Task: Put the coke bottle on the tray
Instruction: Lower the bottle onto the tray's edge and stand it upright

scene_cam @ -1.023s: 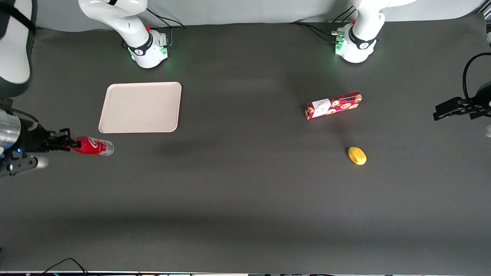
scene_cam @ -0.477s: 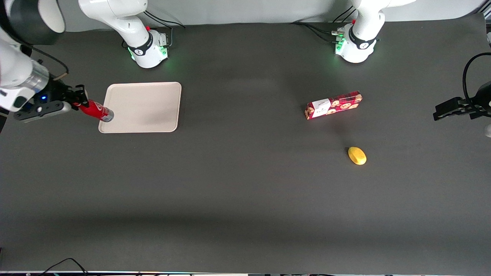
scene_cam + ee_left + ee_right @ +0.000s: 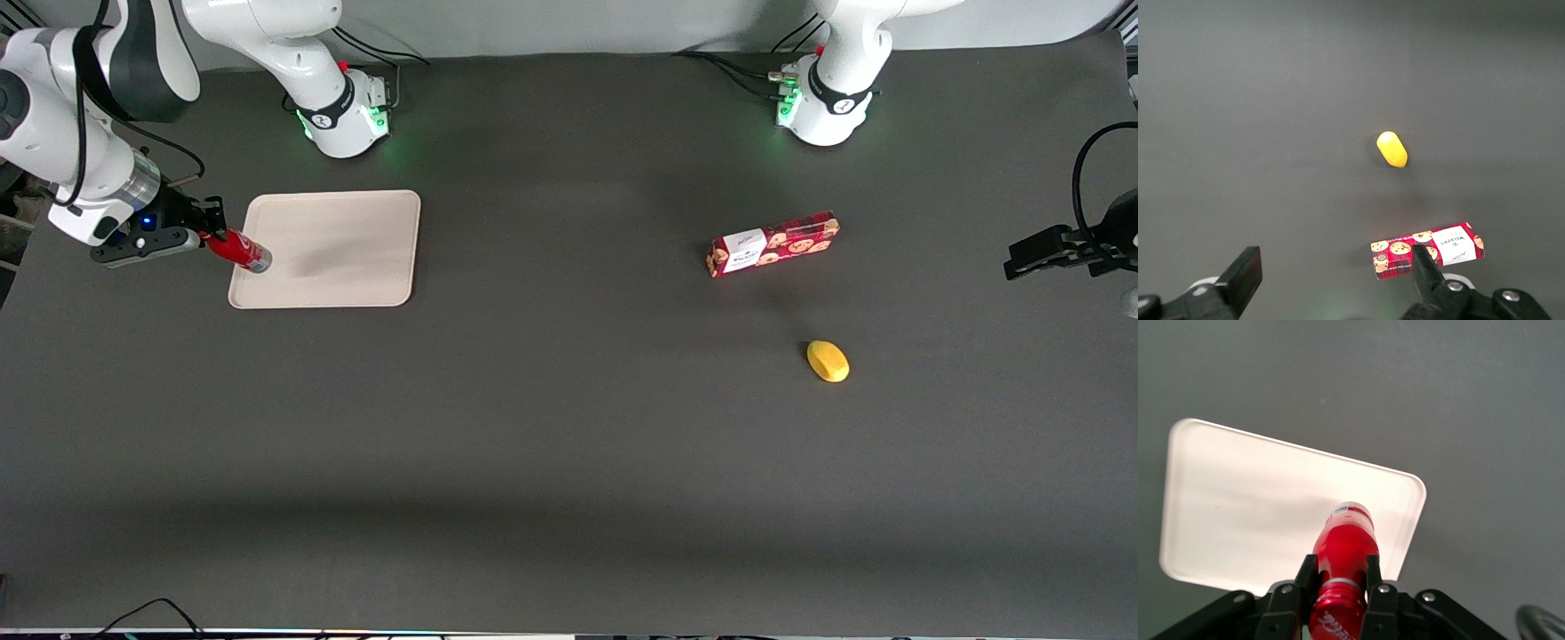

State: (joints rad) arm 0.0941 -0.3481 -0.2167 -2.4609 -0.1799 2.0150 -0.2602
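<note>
Coke bottle (image 3: 238, 250) is pinched at its neck by the gripper (image 3: 210, 233), base over the edge of the tray (image 3: 347, 249). Tray holds nothing else. Whether the base touches the tray is unclear; cap is hidden.

coke bottle (image 3: 240, 251) (image 3: 1343, 567): small, slim and red, with a silvery-clear base. It is nearly upright, held near its cap by the gripper (image 3: 210, 236) (image 3: 1338, 580), with its base over the tray's edge.
tray (image 3: 342, 233) (image 3: 1238, 500): flat, cream, rounded corners, low rim. It lies on the table.
</note>
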